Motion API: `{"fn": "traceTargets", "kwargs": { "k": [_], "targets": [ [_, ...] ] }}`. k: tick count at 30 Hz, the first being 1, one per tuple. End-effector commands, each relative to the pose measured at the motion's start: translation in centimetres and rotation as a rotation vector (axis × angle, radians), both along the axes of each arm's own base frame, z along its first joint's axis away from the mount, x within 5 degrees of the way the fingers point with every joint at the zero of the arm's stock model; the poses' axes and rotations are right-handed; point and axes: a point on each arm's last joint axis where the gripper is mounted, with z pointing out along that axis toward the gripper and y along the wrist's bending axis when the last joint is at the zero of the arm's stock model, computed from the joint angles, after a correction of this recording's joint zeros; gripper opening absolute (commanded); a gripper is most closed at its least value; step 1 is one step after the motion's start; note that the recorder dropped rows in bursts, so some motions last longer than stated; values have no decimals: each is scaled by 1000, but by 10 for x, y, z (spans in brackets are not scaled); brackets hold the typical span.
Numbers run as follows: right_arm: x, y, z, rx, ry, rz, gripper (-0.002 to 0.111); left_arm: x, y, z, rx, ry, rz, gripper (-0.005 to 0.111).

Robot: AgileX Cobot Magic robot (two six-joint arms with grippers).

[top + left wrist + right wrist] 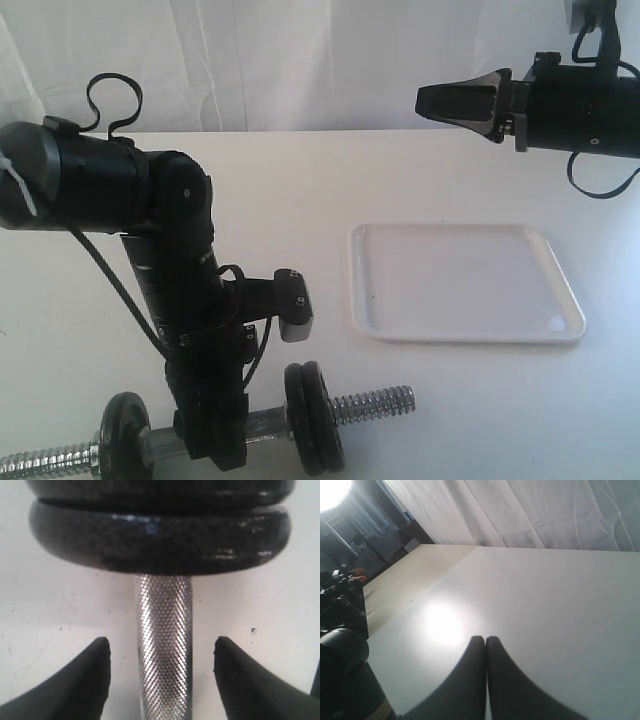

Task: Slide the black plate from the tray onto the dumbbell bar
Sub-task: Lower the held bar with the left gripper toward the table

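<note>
The dumbbell bar (375, 403) lies along the table's front edge. Two black plates (315, 415) sit side by side on it, just inside its right threaded end. The white tray (460, 285) at mid-right holds nothing. My left gripper (215, 450) is down over the bar's middle. In the left wrist view the left gripper (162, 645) is open, and the knurled bar (164, 630) runs between its fingers (92, 680) with a gap on each side. A black plate (160, 540) sits just beyond the fingertips. My right gripper (425, 100) hangs high at the back right, shut (486, 640) and empty.
Another black disc (125, 425) sits on the bar's left part, with a threaded end (50, 462) beyond it. The left arm's elbow and its camera block (297, 315) are to the left of the tray. A white curtain hangs behind the table.
</note>
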Motion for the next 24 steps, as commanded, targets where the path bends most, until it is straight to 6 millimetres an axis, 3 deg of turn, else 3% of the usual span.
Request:
{"fn": "traceTargets", "kwargs": {
  "k": [1, 14, 18, 24],
  "targets": [
    [-1, -2, 4, 4, -24, 1, 0, 0, -2, 3, -17, -16, 9, 64],
    [-1, -2, 4, 4, -24, 1, 0, 1, -3, -15, 22, 38, 1, 60],
    [-1, -2, 4, 4, -24, 1, 0, 1, -3, -15, 26, 46, -6, 43],
    [-1, -2, 4, 4, -24, 1, 0, -2, -3, -14, 28, 79, 0, 4]
  ]
}}
